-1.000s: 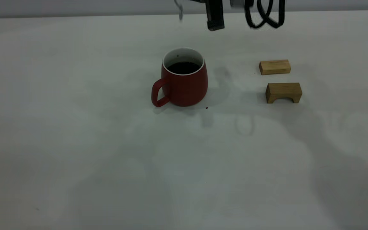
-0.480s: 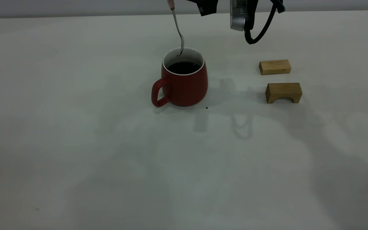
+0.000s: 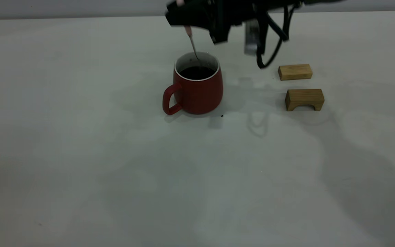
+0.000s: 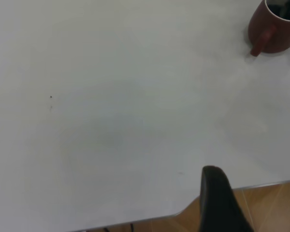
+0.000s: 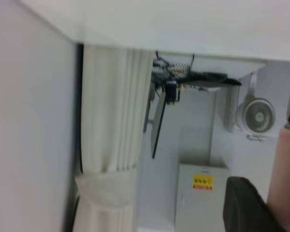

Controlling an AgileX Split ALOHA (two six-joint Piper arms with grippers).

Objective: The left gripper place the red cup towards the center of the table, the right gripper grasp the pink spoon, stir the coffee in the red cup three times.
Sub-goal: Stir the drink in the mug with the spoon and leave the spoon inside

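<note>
The red cup (image 3: 197,90) stands upright mid-table with its handle pointing left, and dark coffee (image 3: 196,72) shows inside. Just above and behind it my right gripper (image 3: 184,19) is shut on the pink spoon (image 3: 188,31), which hangs steeply with its metal neck dipping inside the cup's rim. The right wrist view shows the pink handle (image 5: 286,174) pressed against one dark finger (image 5: 244,205). My left gripper (image 4: 256,208) is open and empty, back over the table's (image 4: 111,121) near edge and far from the red cup (image 4: 270,29). It is out of the exterior view.
Two wooden blocks lie right of the cup: a flat one (image 3: 295,72) and an arched one (image 3: 304,99). A tiny dark speck (image 3: 222,116) sits by the cup's base. Black cables and a grey module (image 3: 251,36) hang under the right arm.
The right gripper has come down and moved left. The spoon went from high above the cup to reaching into it. The cup has not moved.
</note>
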